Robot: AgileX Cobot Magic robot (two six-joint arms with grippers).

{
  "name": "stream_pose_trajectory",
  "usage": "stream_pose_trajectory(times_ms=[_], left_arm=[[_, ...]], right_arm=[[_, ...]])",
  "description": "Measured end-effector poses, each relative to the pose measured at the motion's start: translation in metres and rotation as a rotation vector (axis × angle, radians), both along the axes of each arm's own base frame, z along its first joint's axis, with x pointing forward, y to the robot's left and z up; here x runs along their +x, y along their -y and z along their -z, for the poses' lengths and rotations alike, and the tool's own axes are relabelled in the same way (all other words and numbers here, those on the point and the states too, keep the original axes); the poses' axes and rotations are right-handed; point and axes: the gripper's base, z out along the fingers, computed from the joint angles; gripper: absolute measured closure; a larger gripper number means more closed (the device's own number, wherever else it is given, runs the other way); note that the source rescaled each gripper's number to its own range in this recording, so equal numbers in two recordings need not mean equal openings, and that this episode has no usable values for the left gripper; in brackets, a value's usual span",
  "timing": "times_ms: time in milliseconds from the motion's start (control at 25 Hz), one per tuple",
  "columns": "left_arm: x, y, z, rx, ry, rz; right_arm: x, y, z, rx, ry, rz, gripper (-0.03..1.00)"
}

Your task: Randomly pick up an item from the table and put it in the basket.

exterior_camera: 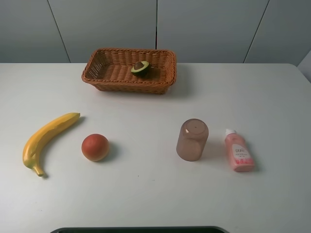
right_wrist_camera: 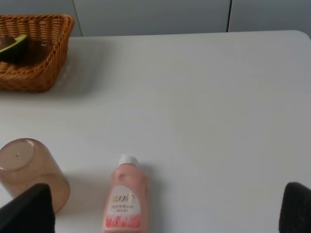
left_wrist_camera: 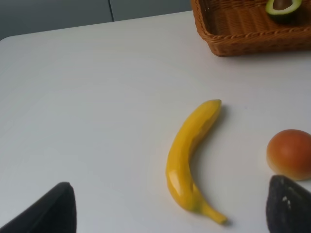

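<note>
The halved avocado (exterior_camera: 140, 68) lies inside the wicker basket (exterior_camera: 104, 77) at the back middle of the white table (exterior_camera: 146, 194), cut face up with the pit showing. It also shows in the left wrist view (left_wrist_camera: 283, 8) and partly in the right wrist view (right_wrist_camera: 12, 47), in the basket (left_wrist_camera: 243, 39) (right_wrist_camera: 34, 73). Neither arm shows in the exterior high view. My left gripper (left_wrist_camera: 168, 206) is open and empty, its dark fingertips (left_wrist_camera: 48, 211) wide apart above the table near the banana. My right gripper (right_wrist_camera: 161, 208) is open and empty, above the pink bottle.
A yellow banana (exterior_camera: 46, 141) and a round red-orange fruit (exterior_camera: 95, 147) lie at the front left. An upturned brown translucent cup (exterior_camera: 192, 140) and a pink bottle (exterior_camera: 238, 150) lying flat are at the front right. A dark edge (exterior_camera: 141, 229) runs along the table's front.
</note>
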Motion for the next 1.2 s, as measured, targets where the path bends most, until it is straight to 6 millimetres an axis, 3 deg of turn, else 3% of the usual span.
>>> stream_pose_trajectory(times_ms=[1200], left_arm=[[0.0,0.0,0.0,0.0,0.0,0.0]], right_arm=[[0.0,0.0,0.0,0.0,0.0,0.0,-0.03]])
